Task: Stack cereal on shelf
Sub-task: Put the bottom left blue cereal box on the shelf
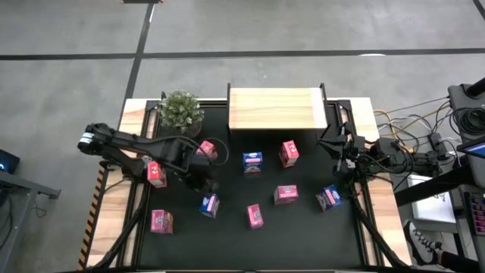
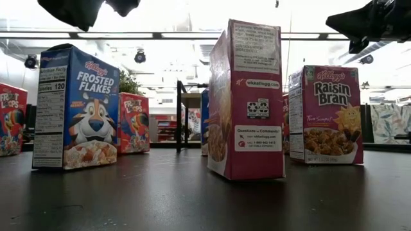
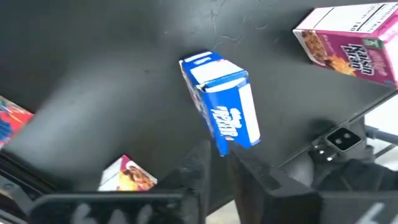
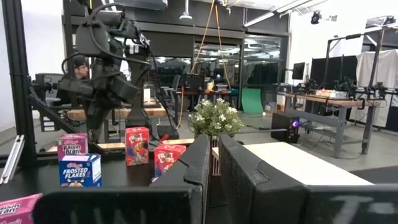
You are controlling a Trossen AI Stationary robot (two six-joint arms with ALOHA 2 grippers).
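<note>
The left gripper hangs above the blue cereal box, its fingers nearly together and clasping nothing. That box stands on the black table, well in front of the shelf. It is probably light, thin cardboard that dents easily: grip across its narrow sides, mid-height. The right gripper, pressed together and empty, waits beside the shelf.
</note>
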